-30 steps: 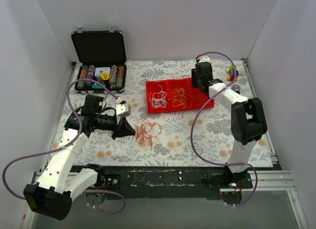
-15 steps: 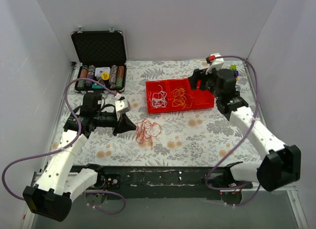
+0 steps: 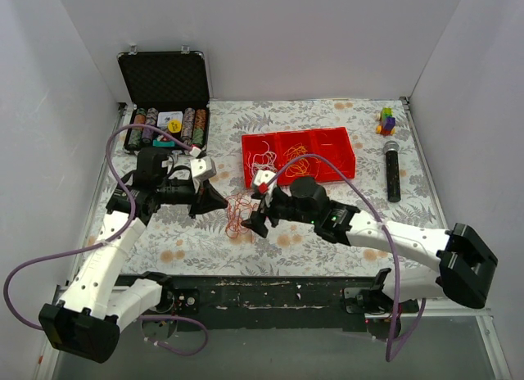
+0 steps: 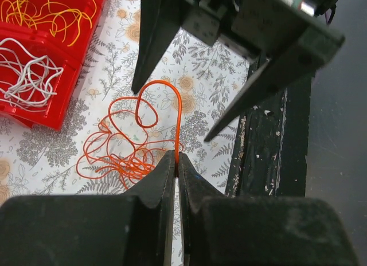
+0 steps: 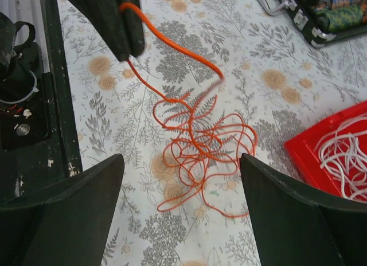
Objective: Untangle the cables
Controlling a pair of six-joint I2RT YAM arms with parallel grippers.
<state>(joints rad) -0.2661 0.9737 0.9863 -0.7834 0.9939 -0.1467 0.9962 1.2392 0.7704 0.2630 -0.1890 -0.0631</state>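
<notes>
— White walls all round, and a flowered cloth over the counter [image 3: 327,118]. Where's the mess?
— Near the front edge, about the middle. The red cable [image 3: 239,214] lies in a loose, curly heap on the cloth, just in front of the red tray [image 3: 337,147].
— And in the tray?
— White cables [image 3: 260,163] in the left compartment, orange-yellow cables [image 3: 296,160] in the next one.
— What's the left hand [image 3: 214,201] up to?
— Its fingers are pressed together on one strand of the red cable, which arches up from the heap.
— The right hand [image 3: 260,219]?
— Spread wide, well above the heap's right side, facing the left one. It doesn't touch the heap.
— Anything else?
— An open case [image 3: 164,85] at the back left, a microphone [image 3: 392,171] on the right.
</notes>
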